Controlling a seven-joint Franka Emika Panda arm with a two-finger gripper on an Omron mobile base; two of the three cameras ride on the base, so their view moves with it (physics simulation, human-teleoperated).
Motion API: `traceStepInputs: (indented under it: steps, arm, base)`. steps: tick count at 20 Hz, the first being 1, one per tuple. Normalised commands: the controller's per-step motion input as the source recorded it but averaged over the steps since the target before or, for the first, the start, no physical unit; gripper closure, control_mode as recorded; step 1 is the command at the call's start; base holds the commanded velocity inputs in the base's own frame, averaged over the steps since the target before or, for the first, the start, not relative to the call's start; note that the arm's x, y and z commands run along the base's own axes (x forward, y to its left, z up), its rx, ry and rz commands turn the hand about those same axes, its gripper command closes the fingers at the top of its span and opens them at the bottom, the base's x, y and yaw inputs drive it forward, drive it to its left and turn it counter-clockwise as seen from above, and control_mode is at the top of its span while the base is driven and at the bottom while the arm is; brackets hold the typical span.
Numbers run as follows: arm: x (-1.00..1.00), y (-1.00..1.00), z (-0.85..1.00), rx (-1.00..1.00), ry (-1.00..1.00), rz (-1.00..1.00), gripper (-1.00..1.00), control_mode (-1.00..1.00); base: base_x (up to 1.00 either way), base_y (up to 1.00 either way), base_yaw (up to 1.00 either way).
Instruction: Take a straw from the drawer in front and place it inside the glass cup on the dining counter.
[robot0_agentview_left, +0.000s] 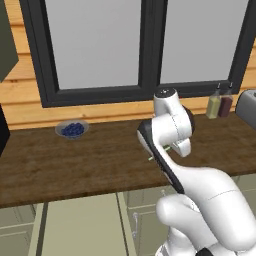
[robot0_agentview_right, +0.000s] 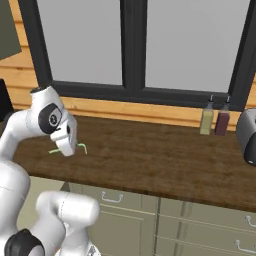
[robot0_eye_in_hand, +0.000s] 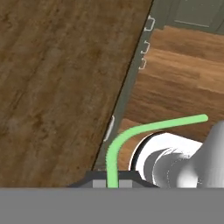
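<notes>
My gripper (robot0_agentview_right: 67, 149) hangs over the front edge of the wood worktop (robot0_agentview_right: 150, 160) under the window, shut on a bent light-green straw (robot0_agentview_right: 83, 146). In the hand view the straw (robot0_eye_in_hand: 131, 133) rises from between the gripper's (robot0_eye_in_hand: 113, 179) fingertips and curves off to the right. In the left base view only short green ends of the straw (robot0_agentview_left: 150, 158) peek out beside my forearm. A pale olive drawer front (robot0_agentview_right: 120, 205) with a small silver handle sits closed under the worktop. The dining counter and the glass cup are out of view.
A bowl of blueberries (robot0_agentview_left: 72, 130) stands at the back left of the worktop. Two bottles (robot0_agentview_right: 214, 121) and a grey toaster oven (robot0_agentview_right: 247, 135) stand at the back right. Below the worktop edge are cabinet handles (robot0_eye_in_hand: 109, 127) and wooden floor (robot0_eye_in_hand: 183, 83).
</notes>
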Motion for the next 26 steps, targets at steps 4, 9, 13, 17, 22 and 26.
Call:
traceStepInputs:
  steps: [4,9,13,17,22,26]
  arm:
    - [-0.2,-0.62,0.0,0.03,-0.28,-0.32,1.0,-1.0]
    - [-0.2,-0.42,-0.01,0.21,-0.45,-0.18,1.0,-1.0]
    - [-0.01,-0.28,0.0,0.14,-0.2,-0.13,1.0,-1.0]
    - [0.0,-0.14,-0.01,0.05,-0.06,-0.11,1.0,-1.0]
    - [0.0,-0.01,0.0,0.0,-0.09,-0.11,1.0,-1.0]
    - [0.0,0.0,0.0,0.0,0.0,0.0,1.0,1.0]
  base:
    - [0.0,0.0,0.0]
    - [0.0,0.0,0.0]
    - [0.0,0.0,0.0]
    - [0.0,0.0,0.0]
    - [0.0,0.0,0.0]
    - [0.0,-0.28,-0.22]
